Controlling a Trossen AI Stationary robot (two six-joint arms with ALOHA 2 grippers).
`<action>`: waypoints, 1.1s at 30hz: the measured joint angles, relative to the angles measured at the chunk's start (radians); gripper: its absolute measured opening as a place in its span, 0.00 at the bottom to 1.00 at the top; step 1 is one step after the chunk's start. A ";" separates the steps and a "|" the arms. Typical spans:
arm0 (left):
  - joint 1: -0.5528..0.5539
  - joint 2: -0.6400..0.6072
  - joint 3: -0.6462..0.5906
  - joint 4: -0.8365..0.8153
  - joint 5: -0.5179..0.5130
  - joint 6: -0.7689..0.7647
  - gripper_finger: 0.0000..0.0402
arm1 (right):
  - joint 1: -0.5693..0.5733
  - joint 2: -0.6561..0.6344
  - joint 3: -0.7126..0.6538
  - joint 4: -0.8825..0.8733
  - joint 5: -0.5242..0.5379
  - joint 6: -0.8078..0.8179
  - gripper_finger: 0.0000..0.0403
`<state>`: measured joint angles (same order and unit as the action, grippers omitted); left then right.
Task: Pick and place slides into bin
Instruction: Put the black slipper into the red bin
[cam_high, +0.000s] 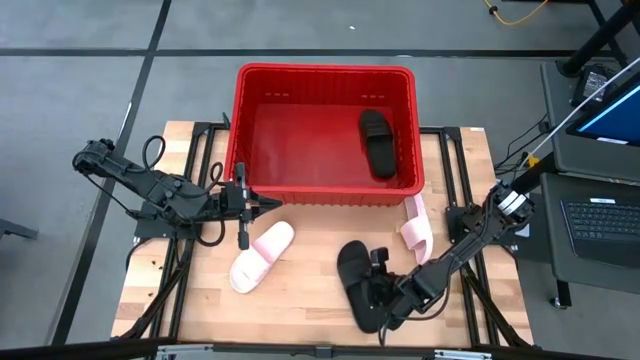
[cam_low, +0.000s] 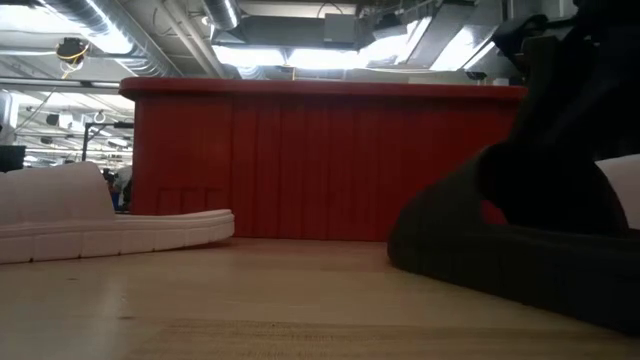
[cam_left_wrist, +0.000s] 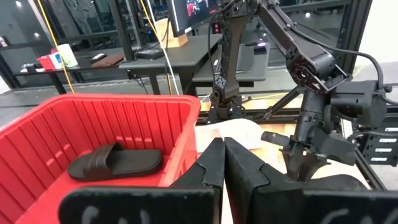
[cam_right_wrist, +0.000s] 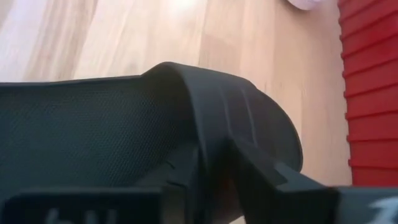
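Right gripper (cam_high: 378, 288) is clamping the strap of a black rubber slide sandal (cam_high: 358, 283) lying lower centre on the wooden table (cam_high: 300, 300). Left gripper (cam_high: 268, 204), fingers pressed together, is hovering beside the large red slatted plastic bin (cam_high: 325, 80), upper centre, which is holding another black sandal (cam_high: 377, 143).

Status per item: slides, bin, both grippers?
Black slide in bin: lying flat on the bin floor, right side.
Black slide on table: on the table, strap gripped by the right gripper.
Left pink slide: on the table, untouched.
Right pink slide: on the table beside the bin's right corner, untouched.
Bin: upright, holds one slide.
Left gripper: shut, empty, at the bin's front wall.
Right gripper: shut on the strap.
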<state>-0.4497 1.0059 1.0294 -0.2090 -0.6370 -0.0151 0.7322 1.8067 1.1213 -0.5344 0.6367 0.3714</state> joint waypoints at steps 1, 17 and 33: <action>0.000 0.000 0.000 -0.001 0.000 0.000 0.01 | -0.003 0.000 0.000 -0.005 0.001 0.013 0.16; 0.000 0.000 0.000 -0.013 -0.095 0.002 0.01 | -0.029 0.001 0.143 -0.130 -0.032 -0.049 0.04; 0.000 0.000 0.000 -0.038 -0.153 0.002 0.01 | -0.040 0.000 0.542 -0.450 0.294 -0.349 0.04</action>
<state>-0.4496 1.0058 1.0294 -0.2470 -0.7902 -0.0128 0.6925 1.8065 1.6638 -0.9840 0.9308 0.0222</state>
